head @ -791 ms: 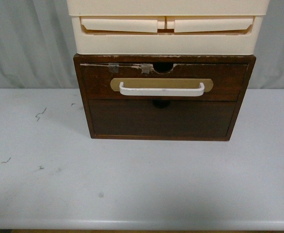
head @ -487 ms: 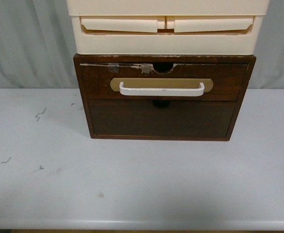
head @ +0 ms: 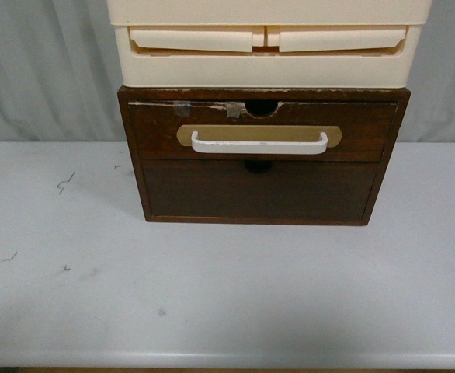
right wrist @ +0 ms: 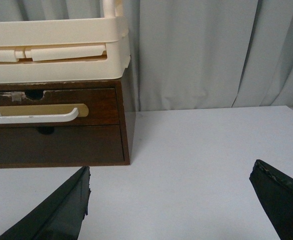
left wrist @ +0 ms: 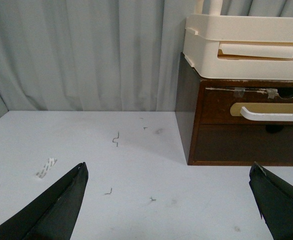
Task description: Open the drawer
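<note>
Claws spread wide, empty: left claw, right claw, both short of drawer. Drawer judged rigid wood, possibly sticking; white handle best gripped mid-bar, pulled straight.

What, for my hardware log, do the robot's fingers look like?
The left gripper and right gripper show only their fingers: flat, matte, greenish-black wedges tapering to blunt tips, edges slightly scuffed. No cables, markings or arm links are in view; the front view shows neither arm.
</note>
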